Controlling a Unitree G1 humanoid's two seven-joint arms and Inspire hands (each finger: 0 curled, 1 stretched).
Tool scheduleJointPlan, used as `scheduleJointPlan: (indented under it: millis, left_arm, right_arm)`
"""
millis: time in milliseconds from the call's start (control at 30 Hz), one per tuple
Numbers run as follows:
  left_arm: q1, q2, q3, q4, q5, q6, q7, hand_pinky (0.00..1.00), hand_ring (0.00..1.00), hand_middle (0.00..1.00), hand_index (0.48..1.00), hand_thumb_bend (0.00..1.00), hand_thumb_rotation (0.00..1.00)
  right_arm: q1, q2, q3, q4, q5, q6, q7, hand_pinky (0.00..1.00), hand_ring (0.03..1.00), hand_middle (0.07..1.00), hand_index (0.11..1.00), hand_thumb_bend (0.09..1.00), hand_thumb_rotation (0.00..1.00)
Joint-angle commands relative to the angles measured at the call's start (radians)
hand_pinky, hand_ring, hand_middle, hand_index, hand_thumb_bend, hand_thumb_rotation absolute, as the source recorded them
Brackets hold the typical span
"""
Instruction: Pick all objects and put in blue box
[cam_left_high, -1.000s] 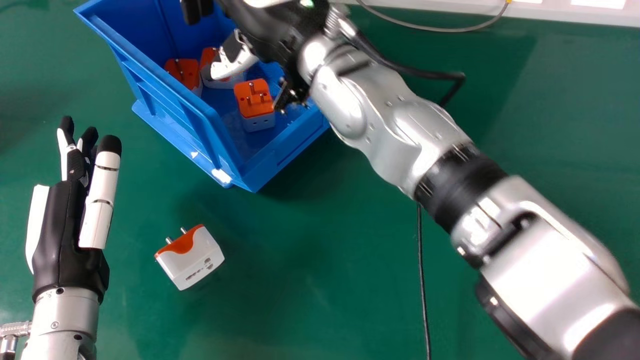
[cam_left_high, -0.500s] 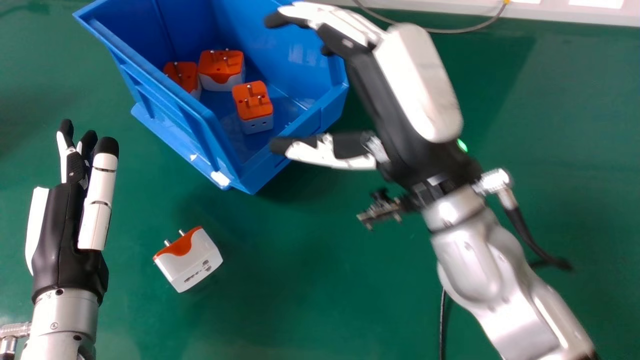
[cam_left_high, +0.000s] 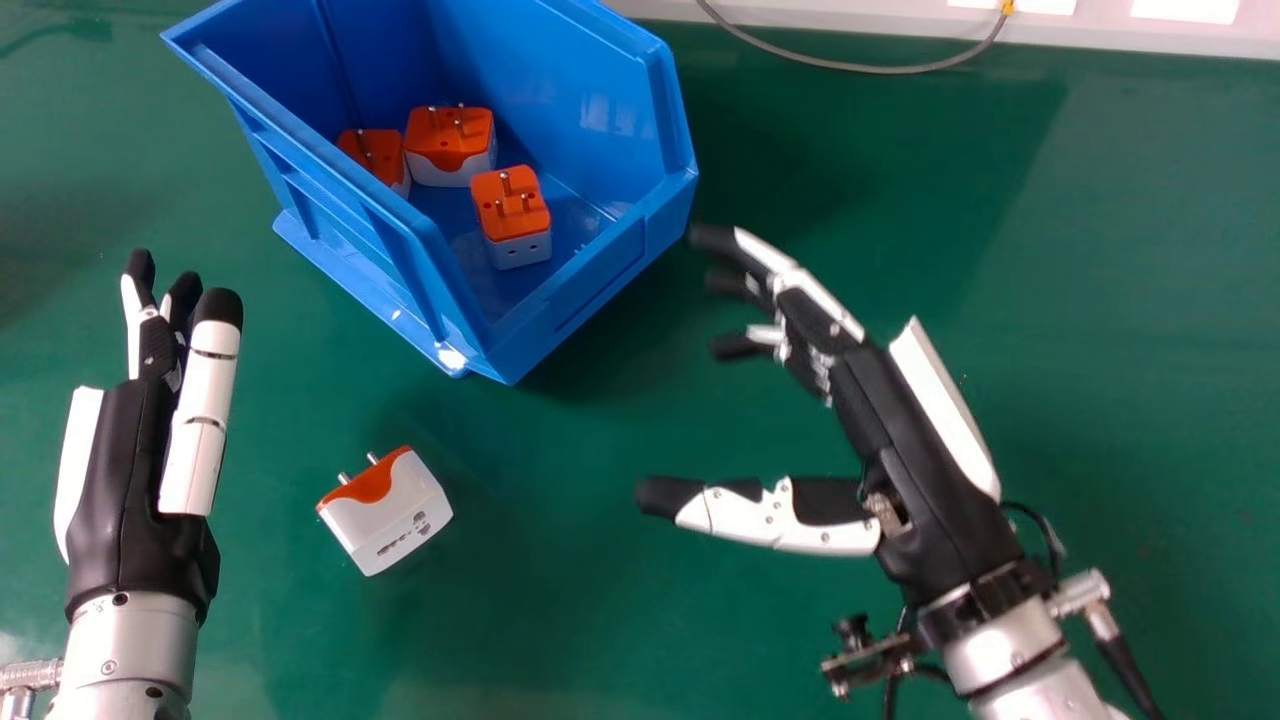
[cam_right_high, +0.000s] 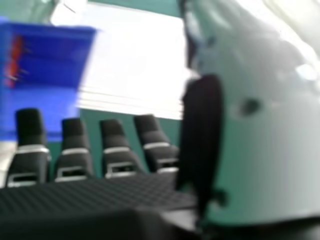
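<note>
- One plug (cam_left_high: 388, 518) lay on the tabletop (cam_left_high: 560, 630), outside the box (cam_left_high: 600, 85), seemingly the last job left.
- Three plugs (cam_left_high: 450, 145) sat inside, done.
- The right hand (cam_left_high: 915, 480) was empty, fingers apart.
- The left hand (cam_left_high: 125, 450) idled at the head view's left, fingers straight.

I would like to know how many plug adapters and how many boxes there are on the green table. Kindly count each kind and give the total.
Plug adapters: 4
Blue box: 1
Total: 5
</note>
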Motion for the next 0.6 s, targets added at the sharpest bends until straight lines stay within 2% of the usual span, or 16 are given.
scheduleJointPlan:
  millis: [0,67,100,233,400,500,567]
  left_arm:
    - [0.002,0.0,0.007,-0.005,0.0,-0.03,0.005,1.0,1.0,1.0,1.0,0.53,0.92]
    - [0.006,-0.002,0.006,-0.009,0.003,-0.032,0.009,1.0,1.0,1.0,1.0,0.53,0.92]
    - [0.009,-0.003,0.006,-0.011,0.004,-0.033,0.01,1.0,1.0,1.0,1.0,0.53,0.92]
    - [0.019,-0.001,0.006,-0.014,0.009,-0.039,0.013,1.0,1.0,1.0,1.0,0.54,0.92]
    - [0.036,-0.005,0.007,-0.033,0.001,-0.037,0.012,1.0,1.0,1.0,1.0,0.54,0.92]
    - [0.04,-0.006,0.012,-0.027,-0.007,-0.044,0.009,1.0,1.0,1.0,1.0,0.53,0.92]
    - [0.045,-0.007,0.011,-0.033,-0.01,-0.044,0.008,1.0,1.0,1.0,1.0,0.53,0.92]
  right_arm:
    - [0.013,0.003,-0.013,-0.069,0.03,0.043,0.035,0.93,0.973,0.979,0.972,0.505,0.83]
    - [0.025,0.0,-0.016,-0.103,0.058,0.102,0.075,0.96,0.983,0.986,0.982,0.54,0.89]
    - [0.029,0.0,-0.018,-0.116,0.072,0.126,0.092,0.96,0.983,0.986,0.982,0.54,0.89]
    - [0.04,0.006,-0.03,-0.14,0.164,0.18,0.175,0.99,0.995,0.996,0.994,0.714,0.97]
    - [0.055,0.003,-0.046,-0.164,0.208,0.225,0.226,0.99,0.997,0.998,0.997,0.733,0.98]
    - [0.066,0.002,-0.051,-0.177,0.203,0.244,0.241,0.99,0.998,0.999,0.998,0.738,0.99]
    - [0.075,0.0,-0.051,-0.186,0.201,0.252,0.249,1.0,0.999,0.999,0.999,0.738,0.99]
